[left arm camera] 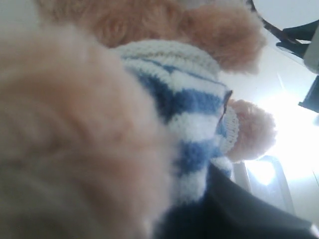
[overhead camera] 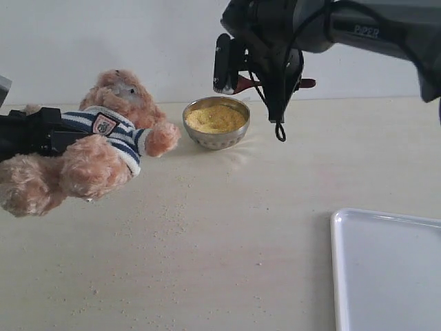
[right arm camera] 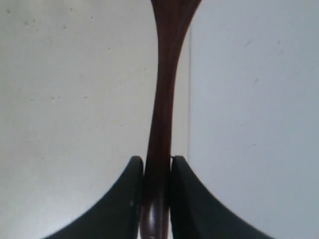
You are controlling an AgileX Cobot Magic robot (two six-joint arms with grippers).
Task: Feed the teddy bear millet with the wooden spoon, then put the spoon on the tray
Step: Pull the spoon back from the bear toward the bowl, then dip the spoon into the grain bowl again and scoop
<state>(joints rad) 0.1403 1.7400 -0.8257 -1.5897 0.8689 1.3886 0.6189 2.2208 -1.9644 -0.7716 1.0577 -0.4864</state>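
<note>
"PiPER" lettering on right arm (overhead camera: 375, 29) casing.

Left end effector (overhead camera: 43, 131) high; right end effector (right arm camera: 157, 163) high

**Cut off, hidden, blurred**
The tray (overhead camera: 386, 269), at 4 o'clock in the exterior view, is cut by two frame edges. The right arm (overhead camera: 275, 34) covers the middle of the wooden spoon (overhead camera: 242, 84); in the right wrist view its bowl leaves the frame. The fingertips of the left gripper (overhead camera: 52, 131) are lost in the teddy bear (overhead camera: 103, 148), which is blurred in the left wrist view.
</note>
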